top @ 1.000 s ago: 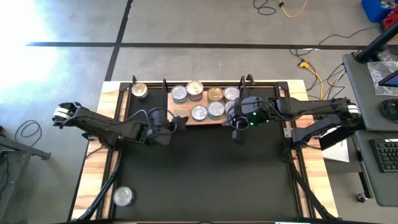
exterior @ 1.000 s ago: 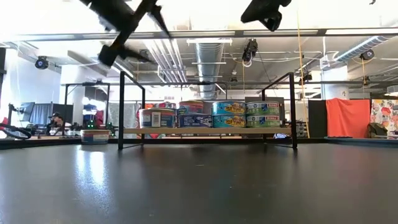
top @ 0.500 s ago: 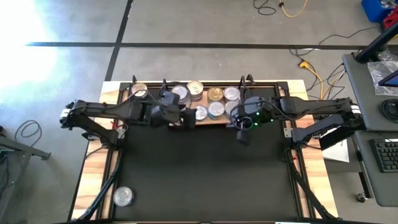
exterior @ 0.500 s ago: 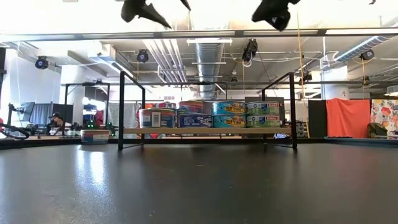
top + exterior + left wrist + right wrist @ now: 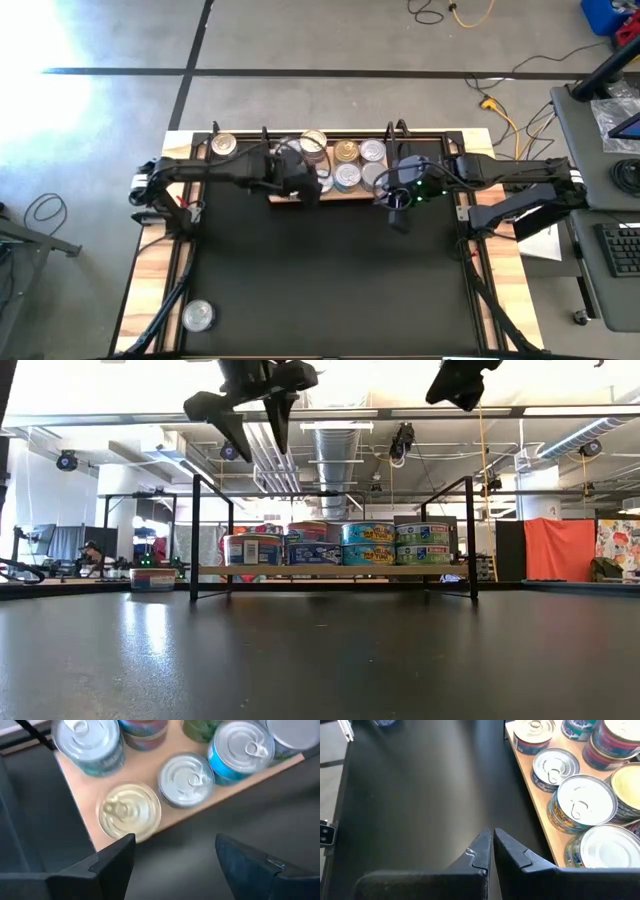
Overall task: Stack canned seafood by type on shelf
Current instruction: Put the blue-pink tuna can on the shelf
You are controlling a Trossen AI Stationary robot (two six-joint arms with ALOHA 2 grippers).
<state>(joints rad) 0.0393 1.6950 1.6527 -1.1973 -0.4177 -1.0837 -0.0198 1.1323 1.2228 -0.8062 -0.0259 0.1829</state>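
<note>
The shelf (image 5: 345,194), a light wood board with black wire posts, stands at the table's far edge and carries several canned seafood tins (image 5: 347,176) with silver and gold lids, some stacked two high. My left gripper (image 5: 172,865) hangs open above the shelf's left front corner, pointing down, over a gold-lidded tin (image 5: 129,812) and a silver one (image 5: 186,779); nothing is between its fingers. My right gripper (image 5: 492,851) is shut and empty, raised over the black table just in front of the shelf's right part (image 5: 540,805).
One tin (image 5: 223,146) stands on the table left of the shelf, at the far left corner. Another tin (image 5: 198,316) stands near the front left corner. The shelf's wire posts (image 5: 195,535) rise at both ends. Black tabletop (image 5: 330,280) stretches in front of the shelf.
My left gripper has gone up and toward the table's right, from in front of the shelf's left end to above its left front corner. It has rolled and tipped from a slant to pointing down, staying open and empty.
</note>
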